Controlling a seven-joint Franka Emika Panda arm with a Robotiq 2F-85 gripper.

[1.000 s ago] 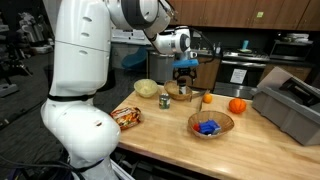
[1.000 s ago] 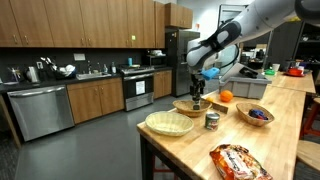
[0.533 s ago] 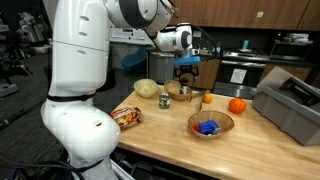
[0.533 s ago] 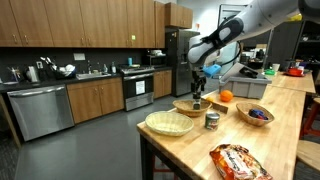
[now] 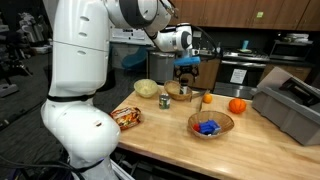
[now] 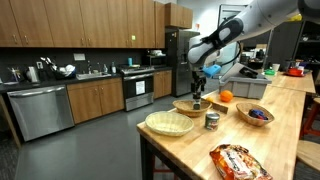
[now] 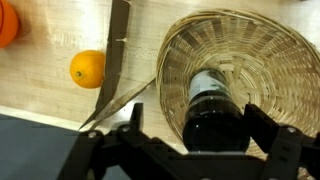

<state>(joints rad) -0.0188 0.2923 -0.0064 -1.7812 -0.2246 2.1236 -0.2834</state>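
Wicker basket (image 7: 270,40) below me, dark bottle (image 7: 213,100) upright inside it. My pincer (image 7: 200,135) hangs released, jaws wide at the bottle's three and nine o'clock, not touching. Nothing has shifted this last second: still hovering, bottle ungripped.

Kitchen, wooden wall cabinets (image 6: 80,22), stainless range (image 6: 138,88), dishwasher (image 6: 38,112), tall refrigerator (image 6: 176,62), butcher-block counter (image 6: 185,148)

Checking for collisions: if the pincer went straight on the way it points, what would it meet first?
Probably the dark bottle in the wicker basket; the wrist view shows it directly between the open jaws of the pincer. Depth is hard to judge.
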